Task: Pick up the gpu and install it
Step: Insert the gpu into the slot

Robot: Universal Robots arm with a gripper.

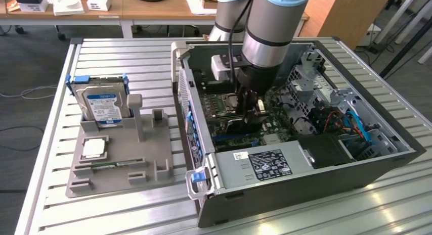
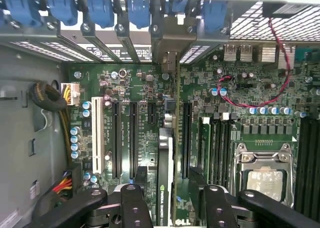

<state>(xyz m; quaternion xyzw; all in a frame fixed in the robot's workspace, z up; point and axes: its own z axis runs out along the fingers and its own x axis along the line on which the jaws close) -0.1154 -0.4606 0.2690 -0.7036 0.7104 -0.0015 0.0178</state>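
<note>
I found the open computer case [image 1: 297, 159] lying on the slatted surface [image 1: 121, 58], its motherboard [image 2: 240, 83] exposed, with the arm [image 1: 270, 33] reaching down into the middle of it. To the exterior view's left stood the grey parts holder [image 1: 115, 169], carrying the hard drive [image 1: 102, 104].

In the wrist view the gpu [image 2: 166, 178] stood on edge between the two fingers [image 2: 131, 208] of the tool [image 2: 170, 208], which were open, with a gap on either side of it. The card's bracket end [image 2: 169, 58] pointed toward the row of blue slot clips [image 2: 140, 10] at the case's rear wall. It stood on the board, in line with the long expansion slots [image 2: 125, 138]; I could not tell whether its lower edge had entered one.

I judged the card light and stiff but fragile: a thin board best held by its flat faces near the top edge, never by its contacts.

Room was tight. Slots flanked the card closely on both sides, the CPU socket [image 2: 262, 180] sat near, and a red wire [image 2: 280, 73] looped over the board farther off. The rear wall bounded travel at the bracket end.
</note>
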